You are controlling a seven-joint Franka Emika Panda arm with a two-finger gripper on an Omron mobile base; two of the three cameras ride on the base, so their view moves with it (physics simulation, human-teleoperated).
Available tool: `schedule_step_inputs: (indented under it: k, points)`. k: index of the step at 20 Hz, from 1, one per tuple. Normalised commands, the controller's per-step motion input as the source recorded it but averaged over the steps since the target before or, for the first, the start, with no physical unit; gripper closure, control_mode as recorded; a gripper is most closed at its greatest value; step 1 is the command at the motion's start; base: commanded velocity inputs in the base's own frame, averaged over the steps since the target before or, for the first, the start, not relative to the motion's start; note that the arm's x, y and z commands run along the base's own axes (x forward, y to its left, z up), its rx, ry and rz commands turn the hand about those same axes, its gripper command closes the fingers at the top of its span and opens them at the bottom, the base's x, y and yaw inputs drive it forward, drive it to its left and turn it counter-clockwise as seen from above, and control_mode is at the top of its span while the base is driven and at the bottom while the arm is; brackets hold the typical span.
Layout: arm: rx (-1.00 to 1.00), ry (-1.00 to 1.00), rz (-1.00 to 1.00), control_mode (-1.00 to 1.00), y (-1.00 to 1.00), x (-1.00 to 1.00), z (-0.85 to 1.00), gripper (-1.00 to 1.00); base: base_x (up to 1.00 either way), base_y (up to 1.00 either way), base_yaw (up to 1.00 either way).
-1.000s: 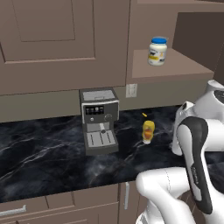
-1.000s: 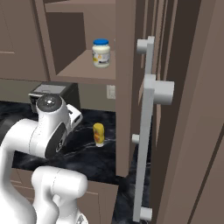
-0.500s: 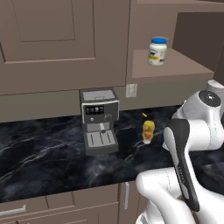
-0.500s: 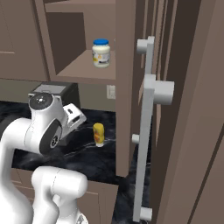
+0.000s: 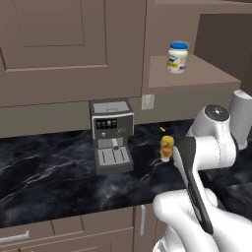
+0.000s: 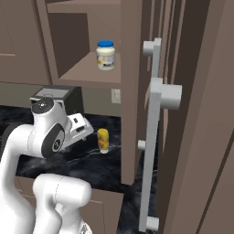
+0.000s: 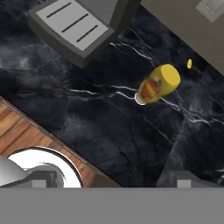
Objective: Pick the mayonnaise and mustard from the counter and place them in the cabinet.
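Looking down from the hand, you can see the little yellow mustard bottle (image 7: 156,85) standing on the black surface (image 7: 87,127), near the coffee machine (image 5: 112,135) and a bit to the side of it. The mayo jar (image 5: 177,57) already sits on the cabinet shelf (image 5: 197,75), up above the mustard. So the mustard is the one left for you to get.

The gripper (image 6: 81,128) hangs above the surface, close to the mustard but not touching it. It holds nothing. You can tell it is open.

The bottle looks small and light, so it should lift easily. It is slim and tall, so a bump could knock it over. Its sides look smooth and may be slippery and a bit squishy. Grab it around the middle, at the label, not at the cap. Squeeze gently.
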Motion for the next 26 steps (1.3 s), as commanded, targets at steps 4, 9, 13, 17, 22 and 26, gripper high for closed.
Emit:
schedule_step_inputs:
  k: [4, 9, 13, 17, 22, 26]
  points:
    - [0.00, -0.04, -0.11, -1.00, -0.07, 0.00, -0.18, -1.00, 0.00, 0.00, 0.00]
    - [0.01, -0.05, -0.05, -1.00, -0.21, 0.01, -0.09, -1.00, 0.00, 0.00, 0.00]
    - [0.06, -0.01, 0.00, -1.00, -0.30, 0.17, -0.23, -1.00, 0.00, 0.00, 0.00]
    - [0.08, 0.00, 0.00, -1.00, -0.27, 0.32, -0.34, -1.00, 0.00, 0.00, 0.00]
    - [0.08, 0.00, 0.00, -1.00, -0.15, 0.46, -0.33, -1.00, 0.00, 0.00, 0.00]
    - [0.05, 0.00, 0.00, -1.00, -0.03, 0.45, -0.31, -1.00, 0.00, 0.00, 0.00]
